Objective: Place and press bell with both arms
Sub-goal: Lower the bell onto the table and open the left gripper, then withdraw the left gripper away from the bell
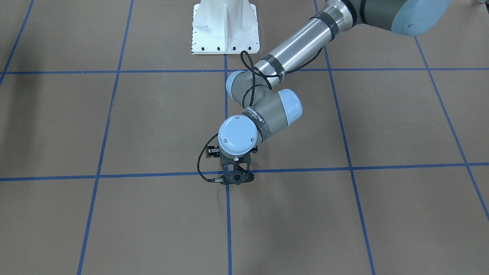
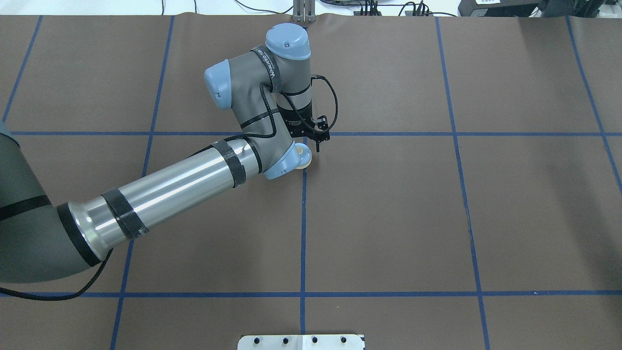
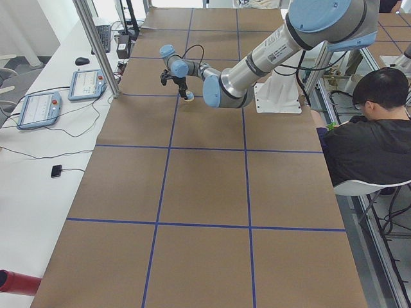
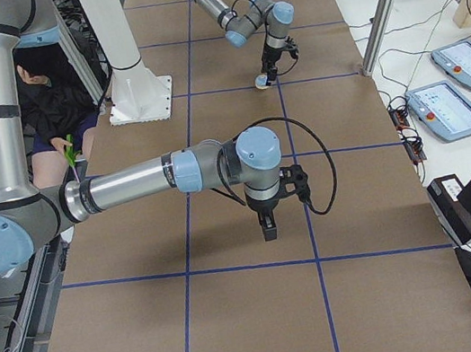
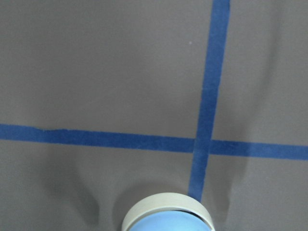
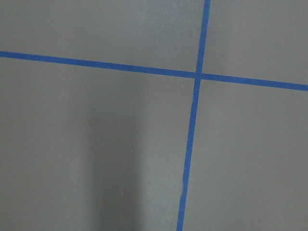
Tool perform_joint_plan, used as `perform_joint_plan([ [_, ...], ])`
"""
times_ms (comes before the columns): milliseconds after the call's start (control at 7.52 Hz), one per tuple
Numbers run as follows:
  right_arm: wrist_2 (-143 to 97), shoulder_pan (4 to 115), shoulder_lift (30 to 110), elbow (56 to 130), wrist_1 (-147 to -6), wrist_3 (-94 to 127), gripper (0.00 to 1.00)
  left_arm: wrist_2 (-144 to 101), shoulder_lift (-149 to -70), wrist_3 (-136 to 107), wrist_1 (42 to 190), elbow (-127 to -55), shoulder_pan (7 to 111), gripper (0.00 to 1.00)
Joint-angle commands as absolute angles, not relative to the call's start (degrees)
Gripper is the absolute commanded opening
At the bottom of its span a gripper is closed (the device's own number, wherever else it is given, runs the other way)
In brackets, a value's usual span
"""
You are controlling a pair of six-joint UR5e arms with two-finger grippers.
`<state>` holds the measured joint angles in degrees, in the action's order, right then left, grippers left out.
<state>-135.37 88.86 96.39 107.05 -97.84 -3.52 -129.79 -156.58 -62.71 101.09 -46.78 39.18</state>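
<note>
The bell (image 2: 305, 156), a light-blue dome on a cream base, sits at the crossing of two blue tape lines, half hidden by my left arm's joint cap. It also shows in the exterior left view (image 3: 189, 97), in the exterior right view (image 4: 265, 83) and at the bottom edge of the left wrist view (image 5: 168, 216). My left gripper (image 1: 237, 178) points down directly over it and hides it in the front-facing view. Its fingers do not show clearly, so I cannot tell whether they are open, but they do not grip. My right gripper (image 4: 269, 229) hangs over bare table far from the bell; I cannot tell its state.
The white bolted pedestal (image 1: 225, 34) stands at the robot's side of the table. A seated person (image 3: 369, 141) is beside the table. Tablets (image 3: 38, 109) lie on a side bench. Brown table surface with blue tape lines (image 6: 195, 120) surrounds the bell.
</note>
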Motion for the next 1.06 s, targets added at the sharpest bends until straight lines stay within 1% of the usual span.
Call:
perform_joint_plan([
  [0,-135.44,88.86,96.07,107.05,-97.82,-3.52,1.0,-129.99,-156.71,-62.67,100.11,-48.59,41.21,1.0],
  [133,-135.44,88.86,95.63,107.22,-97.74,-3.52,1.0,-129.9,-156.19,-62.4,98.28,-52.26,42.96,1.0],
  [399,-137.7,88.68,94.83,107.23,-97.65,-3.6,1.0,-129.9,-151.29,-61.36,93.54,-62.7,49.36,1.0],
  [532,-142.25,88.68,94.75,107.49,-97.39,-3.6,1.0,-129.9,-146.56,-57.35,91.34,-68.93,52.0,1.0],
  [665,-143.43,88.59,94.4,107.49,-93.9,-3.34,1.0,-129.82,-141.03,-51.48,87.32,-75.95,54.03,1.0],
  [931,-143.35,86.33,92.47,109.15,-88.27,10.73,1.0,-129.81,-131.8,-39.53,77.84,-89.76,58.78,1.0],
])
